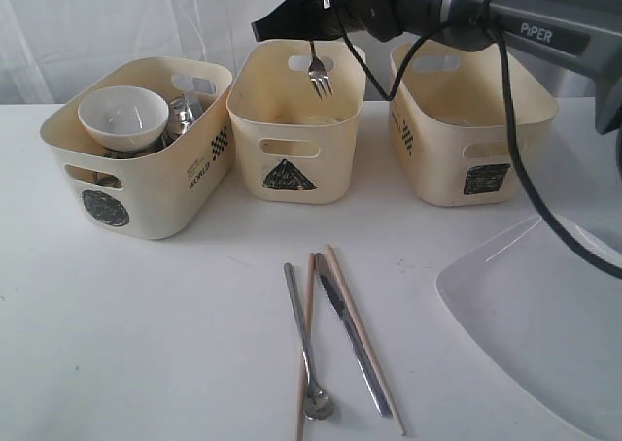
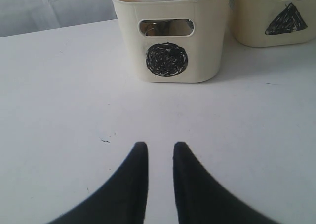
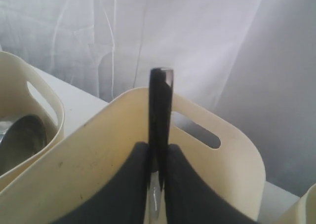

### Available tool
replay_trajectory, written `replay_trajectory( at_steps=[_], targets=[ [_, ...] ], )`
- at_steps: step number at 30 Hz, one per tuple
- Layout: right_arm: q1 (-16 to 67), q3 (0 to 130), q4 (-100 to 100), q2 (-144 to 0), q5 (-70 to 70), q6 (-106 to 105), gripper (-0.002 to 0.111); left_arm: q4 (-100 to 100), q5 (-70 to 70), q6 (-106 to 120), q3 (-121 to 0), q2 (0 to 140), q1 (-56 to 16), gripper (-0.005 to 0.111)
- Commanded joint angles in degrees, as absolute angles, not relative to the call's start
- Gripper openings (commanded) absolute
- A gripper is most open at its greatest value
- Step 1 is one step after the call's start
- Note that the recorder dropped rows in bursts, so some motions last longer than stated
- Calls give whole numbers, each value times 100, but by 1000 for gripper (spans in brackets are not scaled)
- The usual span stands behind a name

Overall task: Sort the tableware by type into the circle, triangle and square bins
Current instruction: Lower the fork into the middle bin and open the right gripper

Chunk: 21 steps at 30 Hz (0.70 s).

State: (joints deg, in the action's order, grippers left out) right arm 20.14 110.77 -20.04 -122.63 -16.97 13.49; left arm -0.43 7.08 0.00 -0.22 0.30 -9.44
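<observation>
My right gripper [image 1: 311,33] is shut on a steel fork [image 1: 319,76], which hangs tines down over the triangle bin [image 1: 292,150]. In the right wrist view its fingers [image 3: 158,147] clamp the dark handle [image 3: 160,100] above that bin's wall [image 3: 98,169]. The circle bin [image 1: 146,184] holds a white bowl [image 1: 122,116] and steel mugs [image 1: 185,111]. A spoon [image 1: 299,324], a knife [image 1: 348,339] and two wooden chopsticks [image 1: 367,349] lie on the table in front. My left gripper [image 2: 160,147] is partly open over bare table, facing the circle bin [image 2: 168,61].
The square bin [image 1: 466,140] stands to the right of the triangle bin. A large white plate [image 1: 544,315] lies at the table's front right corner. The right arm and its cable [image 1: 515,159] cross above the square bin. A white curtain hangs behind.
</observation>
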Motion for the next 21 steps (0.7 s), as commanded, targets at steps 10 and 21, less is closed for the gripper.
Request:
replay_trajectory(
  at_steps=[10, 21],
  targets=[
    [1993, 11133, -1189, -12339, -1880, 782, 4, -52, 731, -41, 0, 0, -930, 25],
    [1993, 11133, -923, -12328, -1931, 561, 35, -52, 731, -41, 0, 0, -930, 25]
  ],
)
